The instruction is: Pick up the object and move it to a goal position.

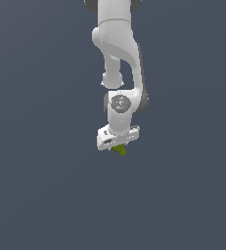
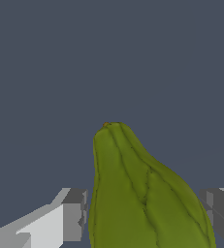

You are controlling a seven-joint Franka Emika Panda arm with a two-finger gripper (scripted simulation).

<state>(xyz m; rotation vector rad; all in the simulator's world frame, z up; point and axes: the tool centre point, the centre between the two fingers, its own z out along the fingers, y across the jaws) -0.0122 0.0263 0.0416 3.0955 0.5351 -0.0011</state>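
Now the object (image 2: 142, 193) is seen between the gripper (image 2: 147, 218) fingers, long axis running out past the tips; gaps at both pads, so a firm hold cannot be told

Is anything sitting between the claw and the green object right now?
Nothing visible does. In the wrist view the green object fills the gap between the two fingers, with no other item there. The exterior view shows it poking out just below the claw. No goal marker is visible, so that path cannot be judged.
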